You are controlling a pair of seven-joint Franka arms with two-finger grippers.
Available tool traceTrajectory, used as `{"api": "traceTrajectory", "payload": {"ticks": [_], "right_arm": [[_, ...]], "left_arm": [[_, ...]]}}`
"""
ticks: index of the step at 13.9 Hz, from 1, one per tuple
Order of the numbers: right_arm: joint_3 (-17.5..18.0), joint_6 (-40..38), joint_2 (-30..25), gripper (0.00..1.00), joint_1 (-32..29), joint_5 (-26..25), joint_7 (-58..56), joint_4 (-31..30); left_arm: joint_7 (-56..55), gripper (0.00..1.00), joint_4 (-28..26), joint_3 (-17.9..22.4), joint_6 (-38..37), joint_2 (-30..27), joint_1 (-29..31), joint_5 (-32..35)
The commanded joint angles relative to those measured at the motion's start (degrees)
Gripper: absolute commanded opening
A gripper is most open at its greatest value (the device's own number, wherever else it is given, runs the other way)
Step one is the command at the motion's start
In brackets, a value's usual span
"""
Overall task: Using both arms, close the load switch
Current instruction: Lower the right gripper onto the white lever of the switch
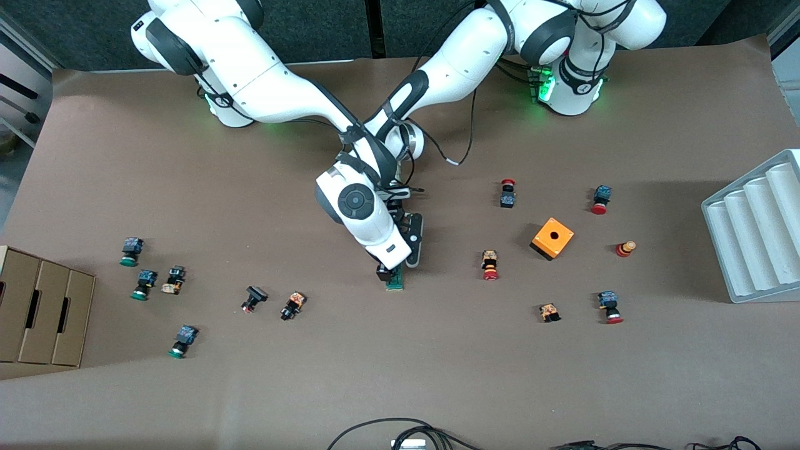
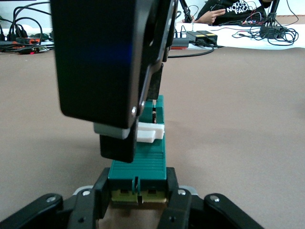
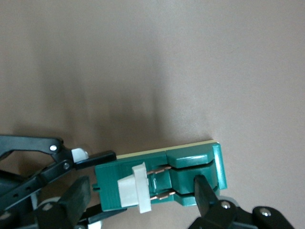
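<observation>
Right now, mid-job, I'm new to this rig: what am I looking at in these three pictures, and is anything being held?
Two white robot arms work at a brown table. The overhead picture faces them; the other two come from cameras on each wrist.

Both arms meet mid-table at the load switch, a narrow green block with a white slider. The left gripper is shut on the load switch at one end, clamping it down on the table. The right gripper is over the switch, its black fingers down beside the slider, gripping nothing.

Scattered around are small red- and green-capped push buttons, an orange cube, cardboard boxes and a grey ridged tray.
</observation>
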Motion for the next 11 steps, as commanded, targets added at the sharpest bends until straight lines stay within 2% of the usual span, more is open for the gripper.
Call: {"api": "traceTrajectory", "payload": {"ticks": [1, 11], "right_arm": [[-0.5, 1.1, 0.6, 0.98, 0.4, -1.4, 0.1, 0.7], [-1.0, 4.3, 0.9, 0.97, 0.4, -3.1, -0.1, 0.2]], "left_arm": [[-1.4, 0.37, -1.0, 0.5, 0.4, -0.8, -0.1, 0.6], [-1.4, 0.37, -1.0, 0.5, 0.4, -0.8, -0.2, 0.6]]}}
